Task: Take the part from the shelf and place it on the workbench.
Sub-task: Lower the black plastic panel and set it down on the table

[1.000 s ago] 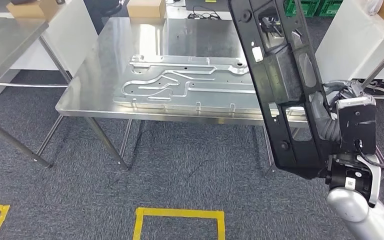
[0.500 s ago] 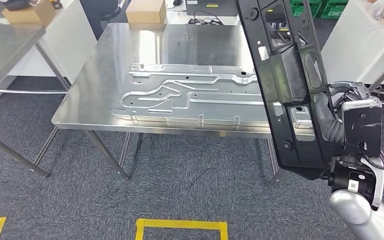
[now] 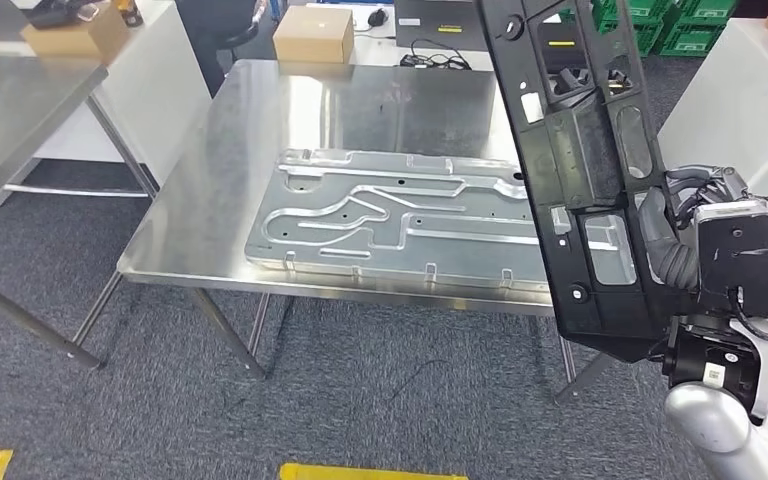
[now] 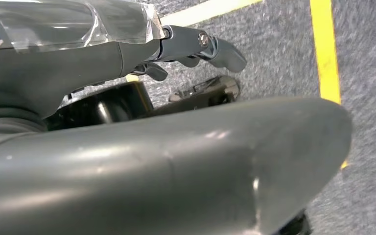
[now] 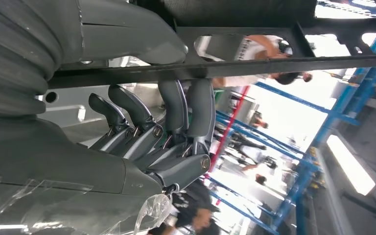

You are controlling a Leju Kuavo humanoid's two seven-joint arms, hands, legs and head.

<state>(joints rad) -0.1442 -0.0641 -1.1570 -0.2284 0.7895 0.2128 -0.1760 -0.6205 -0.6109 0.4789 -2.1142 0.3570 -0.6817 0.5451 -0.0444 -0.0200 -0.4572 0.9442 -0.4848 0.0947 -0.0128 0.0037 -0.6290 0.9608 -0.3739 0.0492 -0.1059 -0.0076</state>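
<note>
Biggest thing here is the stainless steel workbench [image 3: 220,150], mid-scene w/ a grey carpet floor [image 3: 360,400] under it. Lying flat on the bench is a stamped silver sheet-metal panel [image 3: 390,215], taking up most of the near half. A small cardboard box [image 3: 313,35] sits on a surface just past the far edge.

The task's thing, a long black plastic frame part [image 3: 580,150] w/ cut-out windows, is held up nearly vertical on the right, its low end near the bench's right near corner, not touching the top afaict. The right hand [image 3: 665,250] has it: in the right wrist view its dark fingers [image 5: 176,112] curl round a bar of the part w/ the thumb on the other side, so that's a firm grip.

Left hand [image 4: 196,49] hangs down by the floor, near yellow floor tape [image 4: 325,49]; those fingers are spread open.

Step imo: carry phase, part's off the shelf and at the bench. Next it needs tipping flat and lowering onto free steel, prob avoiding the panel, then letting go.
</note>
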